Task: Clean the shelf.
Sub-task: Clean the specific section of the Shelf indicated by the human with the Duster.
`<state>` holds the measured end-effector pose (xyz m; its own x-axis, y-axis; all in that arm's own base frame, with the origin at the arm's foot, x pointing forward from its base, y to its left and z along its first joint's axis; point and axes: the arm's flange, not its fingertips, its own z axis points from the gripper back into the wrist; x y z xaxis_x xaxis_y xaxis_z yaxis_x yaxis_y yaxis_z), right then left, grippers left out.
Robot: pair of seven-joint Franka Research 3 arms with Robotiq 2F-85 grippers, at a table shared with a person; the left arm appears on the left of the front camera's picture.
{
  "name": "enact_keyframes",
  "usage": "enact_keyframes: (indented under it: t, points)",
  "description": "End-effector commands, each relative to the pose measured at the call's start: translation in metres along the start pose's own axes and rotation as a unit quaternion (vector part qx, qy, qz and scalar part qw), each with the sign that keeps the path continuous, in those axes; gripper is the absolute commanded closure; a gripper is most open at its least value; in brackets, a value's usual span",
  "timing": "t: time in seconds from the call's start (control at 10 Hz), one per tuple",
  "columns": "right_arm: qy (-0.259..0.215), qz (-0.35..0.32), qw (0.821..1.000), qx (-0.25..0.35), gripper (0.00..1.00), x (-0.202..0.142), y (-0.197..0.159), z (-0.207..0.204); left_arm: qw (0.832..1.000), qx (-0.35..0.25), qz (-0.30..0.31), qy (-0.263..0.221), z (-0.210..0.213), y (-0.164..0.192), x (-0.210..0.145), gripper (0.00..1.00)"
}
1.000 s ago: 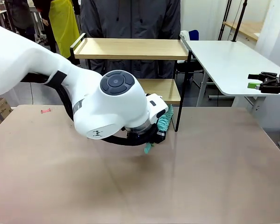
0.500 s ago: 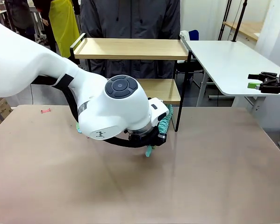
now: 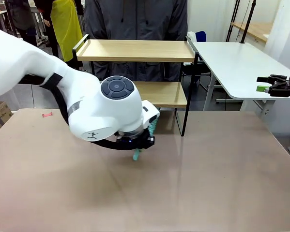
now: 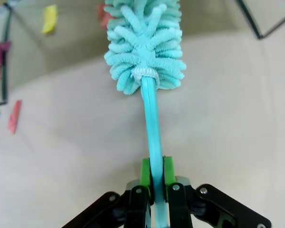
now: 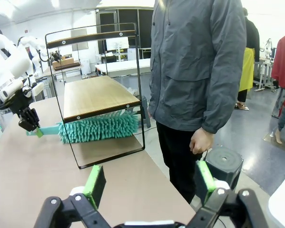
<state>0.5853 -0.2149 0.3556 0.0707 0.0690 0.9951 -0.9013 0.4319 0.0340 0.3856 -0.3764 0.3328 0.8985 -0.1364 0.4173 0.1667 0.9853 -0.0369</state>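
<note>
By the far left edge of the tabletop (image 3: 217,183) lies a small pink scrap (image 3: 47,114). Next along, the left hand (image 4: 154,167) is pinched tight on the thin handle of a teal duster (image 4: 144,45), whose fluffy head points in low at the shelf (image 3: 135,50). The shelf stands at the middle of the tabletop's far edge, with a person just behind it. Its top board, and the part of the lower board that shows, look bare. In the left wrist view a yellow scrap (image 4: 49,18) and some pink and red ones lie in the shaded patch between the frame legs. I cannot tell whether they sit on the lower board or on the tabletop beneath. So the sweeping looks begun but not finished, with those scraps left to brush out. Far right, the right hand (image 5: 151,181) hangs beyond the tabletop's right edge, jaws wide and empty.
</note>
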Motion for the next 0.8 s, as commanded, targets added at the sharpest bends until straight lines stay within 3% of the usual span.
enact_keyframes:
  t: [0.0,0.3,0.5,0.7]
  points:
    - [-0.001,0.002,1.0,0.001,0.0,0.002,0.001,-0.002,0.998,0.061,0.029,0.016,0.014,0.037,-0.008,0.87]
    - [-0.001,0.002,1.0,0.001,0.0,0.002,0.001,-0.002,0.984,0.171,0.038,0.025,0.025,0.091,-0.014,0.87]
    - [-0.001,0.002,1.0,0.001,0.0,0.002,0.001,-0.002,0.971,0.23,0.061,-0.007,0.045,0.108,-0.014,0.87]
    - [-0.001,0.002,1.0,0.001,0.0,0.002,0.001,-0.002,0.974,0.223,0.048,-0.013,0.053,0.101,-0.012,0.87]
